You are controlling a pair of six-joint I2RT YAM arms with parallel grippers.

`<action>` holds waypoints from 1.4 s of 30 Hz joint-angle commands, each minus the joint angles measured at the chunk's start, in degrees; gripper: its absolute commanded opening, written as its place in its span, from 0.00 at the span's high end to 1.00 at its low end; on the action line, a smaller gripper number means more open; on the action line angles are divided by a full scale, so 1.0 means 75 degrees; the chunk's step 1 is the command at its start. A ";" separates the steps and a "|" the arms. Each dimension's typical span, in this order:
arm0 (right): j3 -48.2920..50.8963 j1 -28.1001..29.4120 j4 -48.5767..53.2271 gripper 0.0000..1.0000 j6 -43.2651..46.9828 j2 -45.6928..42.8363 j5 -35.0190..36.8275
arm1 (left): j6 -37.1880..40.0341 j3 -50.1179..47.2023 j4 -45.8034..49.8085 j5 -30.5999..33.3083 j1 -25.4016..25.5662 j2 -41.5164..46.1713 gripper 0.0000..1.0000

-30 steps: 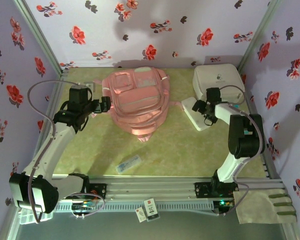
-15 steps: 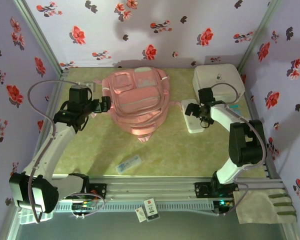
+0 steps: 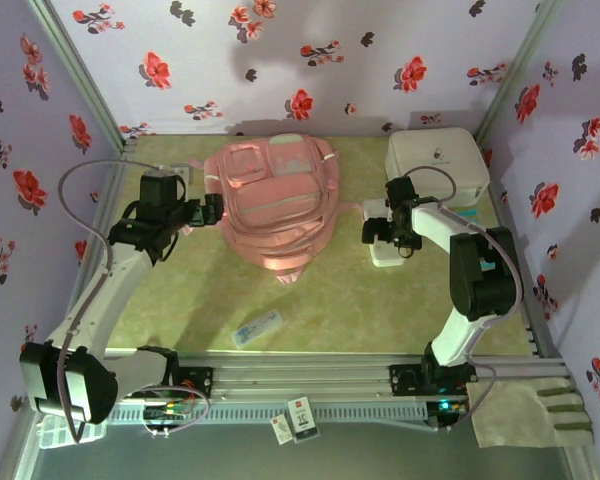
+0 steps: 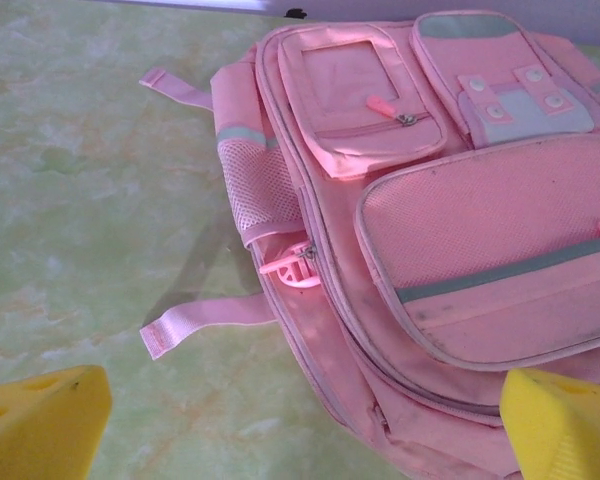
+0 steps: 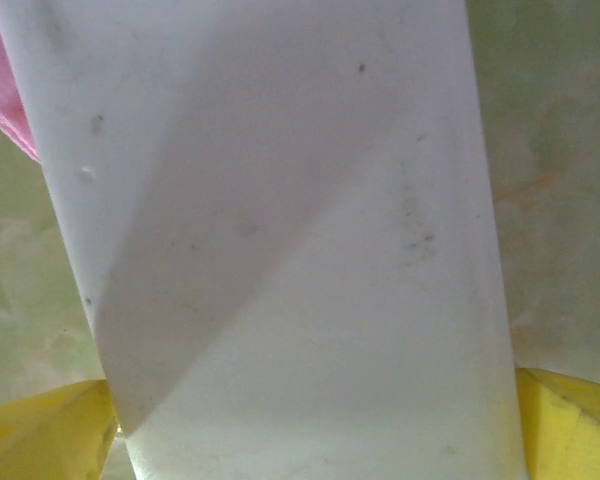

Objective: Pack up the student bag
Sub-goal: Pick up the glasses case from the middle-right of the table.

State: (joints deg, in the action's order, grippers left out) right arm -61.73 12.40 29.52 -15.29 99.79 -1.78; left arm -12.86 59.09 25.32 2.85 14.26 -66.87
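The bench [image 3: 360, 310] carries several things. The biggest is the bag [image 3: 275, 205], which lies flat on its back at the middle of the far edge, a little to the left, with its pockets facing up. In the left wrist view its zips look closed. The case [image 3: 435, 160] sits in the far right corner. Just in front of it, between the case and the bag, lies a white slab [image 3: 383, 252]. A small clear pouch [image 3: 257, 328] lies alone close to the near edge.

The left fingers [image 4: 40, 420] are spread wide and hold nothing. They hang beside the left flank of the bag, where the pink zip pull [image 4: 295, 268] sticks out. The right fingers [image 5: 570, 420] are also very wide, and the slab [image 5: 280, 250] fills the whole gap between them. I cannot tell whether they press it or only stand on both sides.

I think the main risk is on the right. The slab looks about as wide as the fingers can spread, so a grip may be weak and the slab may slip or turn when lifted. The slab could also catch the strap [image 5: 5, 90] next to it. If the bag is not opened first, there is no place for the slab, and pulling the zip may drag the soft bag.
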 commanded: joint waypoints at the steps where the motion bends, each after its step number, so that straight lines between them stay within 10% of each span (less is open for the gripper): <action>1: -0.0183 0.0068 0.0365 0.01 0.0268 0.0028 0.0128 | 0.0211 0.0079 0.0096 -0.0099 0.0034 -0.0071 0.00; 17: -0.0502 0.0197 0.0635 0.04 0.0199 0.0618 0.0344 | 0.0441 0.0263 0.0364 -0.0502 0.0211 -0.0423 0.00; 27: -0.0222 0.0190 0.0302 0.16 0.0077 0.0070 0.0320 | 0.2355 0.1179 0.0966 -0.0827 0.1779 -0.1799 0.01; 42: 0.0157 0.0172 -0.0048 0.18 0.0064 -0.0930 -0.0135 | 0.5327 0.4649 0.3196 -0.0261 0.2704 -0.5548 0.44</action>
State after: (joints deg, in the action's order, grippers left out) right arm -61.12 13.41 30.20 -14.09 94.37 -1.30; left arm 20.69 89.71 42.54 -1.15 34.26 -105.67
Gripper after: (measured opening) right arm 0.892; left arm 0.566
